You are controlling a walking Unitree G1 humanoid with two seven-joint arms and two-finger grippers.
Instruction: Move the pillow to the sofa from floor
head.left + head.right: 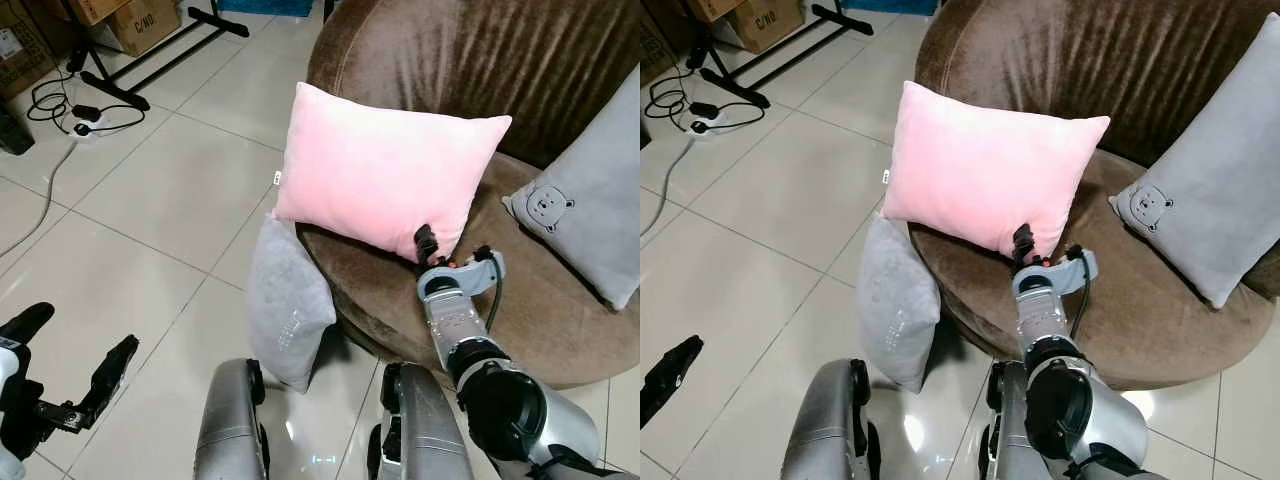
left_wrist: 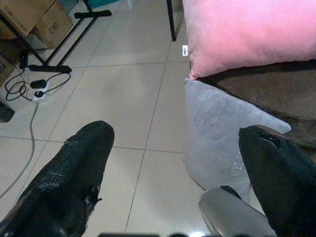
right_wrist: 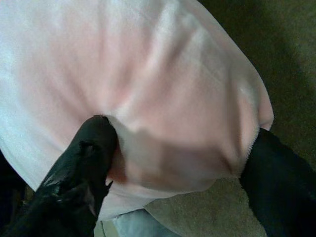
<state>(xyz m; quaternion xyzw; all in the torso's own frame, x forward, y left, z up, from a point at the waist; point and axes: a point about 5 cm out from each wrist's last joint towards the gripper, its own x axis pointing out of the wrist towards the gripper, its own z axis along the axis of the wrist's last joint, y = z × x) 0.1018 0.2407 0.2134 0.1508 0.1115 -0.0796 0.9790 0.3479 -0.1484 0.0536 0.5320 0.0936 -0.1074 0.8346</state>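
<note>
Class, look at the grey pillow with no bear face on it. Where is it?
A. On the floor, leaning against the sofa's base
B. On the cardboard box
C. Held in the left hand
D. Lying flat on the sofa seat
A: the plain grey pillow stands on the tiled floor against the brown sofa, below the pink pillow.

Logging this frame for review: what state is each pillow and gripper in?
pink pillow: upright on the sofa seat edge, gripped.
grey pillow: on the floor, leaning against the sofa.
bear pillow: propped on the sofa.
right gripper: pinching the pink pillow.
left gripper: open, idle.
</note>
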